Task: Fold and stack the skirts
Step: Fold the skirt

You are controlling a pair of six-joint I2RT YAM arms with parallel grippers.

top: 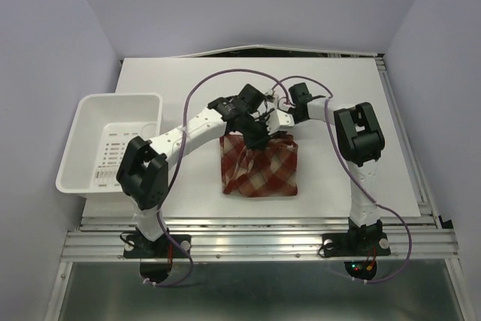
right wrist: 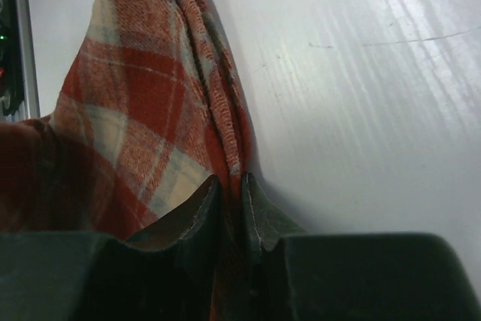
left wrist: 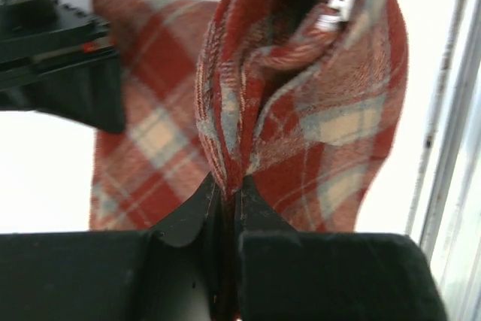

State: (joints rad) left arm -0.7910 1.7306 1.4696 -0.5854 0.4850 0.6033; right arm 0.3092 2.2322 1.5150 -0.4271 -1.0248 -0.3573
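Left gripper [left wrist: 229, 184] clamped on a bunched ridge of the plaid skirt [top: 259, 167], jaws nearly together with cloth pinched between. Right gripper [right wrist: 231, 186] likewise closed on a ridge of the same cloth, tips just above the table [top: 353, 88]. Both pinches sit on the skirt's far edge, near each other, around table centre. Skirt lies mid-table as a rough square, looks doubled over, near edge toward the arm bases, far edge raised a little where it is gripped. In the left wrist view the held cloth stands up in a tall fold with something small and white near its top (tag or clip, can't tell), rest of skirt flat below. Two-point hold probably there to keep that edge straight while it is carried over; a single pinch would likely let it sag and twist. Judgement: mid-fold, stacking not started. Only one skirt visible. White basket [top: 83, 110] sits at the table's left edge, well apart from the skirt
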